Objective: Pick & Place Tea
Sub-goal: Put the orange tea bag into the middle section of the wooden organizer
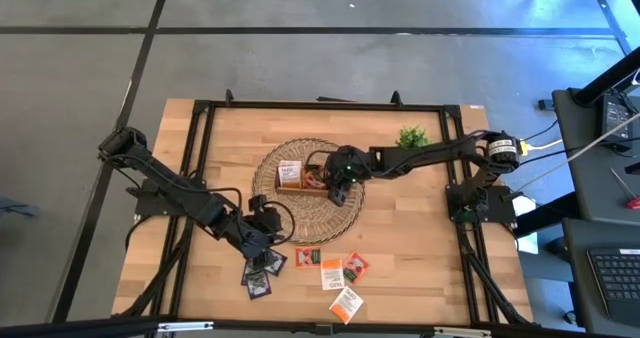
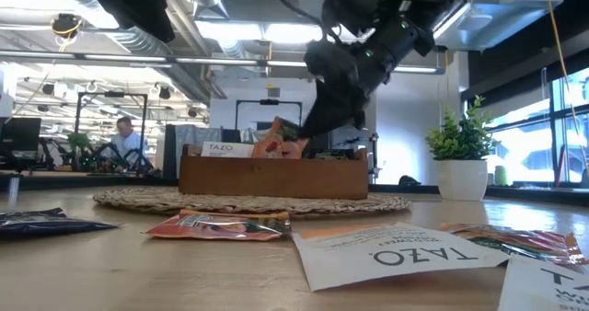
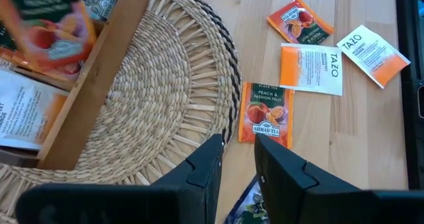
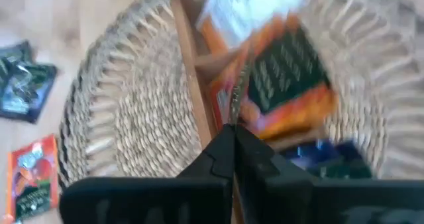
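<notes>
Right hand hung over the wooden tray on the woven mat, fingers pressed together, a tea sachet between them; sachets in tray stood just beyond its tips. Left hand was raised by the mat's near edge, fingers slightly spread and bare, above dark sachets. Loose orange and white sachets lay on open bench nearby. Potted plant stood at the far side. Person sat in the room behind.

woven mat, wooden tray, potted plant
</notes>
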Robot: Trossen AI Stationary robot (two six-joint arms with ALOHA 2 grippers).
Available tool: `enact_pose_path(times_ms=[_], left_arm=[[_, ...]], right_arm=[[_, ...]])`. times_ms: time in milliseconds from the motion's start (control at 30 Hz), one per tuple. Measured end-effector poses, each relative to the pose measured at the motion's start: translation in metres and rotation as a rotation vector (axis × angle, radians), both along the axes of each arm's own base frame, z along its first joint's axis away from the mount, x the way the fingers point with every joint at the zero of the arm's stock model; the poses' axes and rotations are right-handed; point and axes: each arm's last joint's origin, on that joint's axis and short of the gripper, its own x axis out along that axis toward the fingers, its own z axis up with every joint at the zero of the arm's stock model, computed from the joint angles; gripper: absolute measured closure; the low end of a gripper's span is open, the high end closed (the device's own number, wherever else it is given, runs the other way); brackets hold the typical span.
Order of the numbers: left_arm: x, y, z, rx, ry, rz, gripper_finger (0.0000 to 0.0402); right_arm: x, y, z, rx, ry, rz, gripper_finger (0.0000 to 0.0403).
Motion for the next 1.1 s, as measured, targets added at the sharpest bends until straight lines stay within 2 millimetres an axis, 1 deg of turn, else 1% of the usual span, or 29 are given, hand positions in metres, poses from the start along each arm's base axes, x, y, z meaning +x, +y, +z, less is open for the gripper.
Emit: enact_pose_path(times_ms=[100,233,333,433,533,733,933,1100], left_arm=[[0.000,0.000,0.000,0.000,0.000,0.000,0.0315],[0.000,0.000,0.000,-0.001,0.000,0.000,0.0315],[0.000,0.000,0.000,-0.001,0.000,-0.001,0.0315],[0.000,0.000,0.000,-0.001,0.000,0.000,0.0315],[0.000,0.000,0.000,0.000,-0.001,0.000,0.0315],[0.000,0.000,0.000,0.000,-0.001,0.002,0.0315],[0.000,0.000,0.000,0.006,-0.005,0.007,0.0316],[0.000,0.001,0.000,0.014,-0.009,0.013,0.0316]], right_arm=[[0.007,-0.003,0.018,-0.042,0.003,0.036,0.0398],[0.012,-0.006,0.043,-0.106,0.060,0.102,0.0399],[0.011,-0.010,0.055,-0.130,0.130,0.135,0.0400],[0.015,-0.014,0.063,-0.145,0.144,0.146,0.0400],[0.022,-0.017,0.060,-0.133,0.164,0.150,0.0401],[0.034,-0.017,0.042,-0.127,0.281,0.210,0.0401],[0.044,-0.019,0.035,-0.137,0.309,0.233,0.0401],[0.046,-0.019,0.030,-0.136,0.321,0.236,0.0382]])
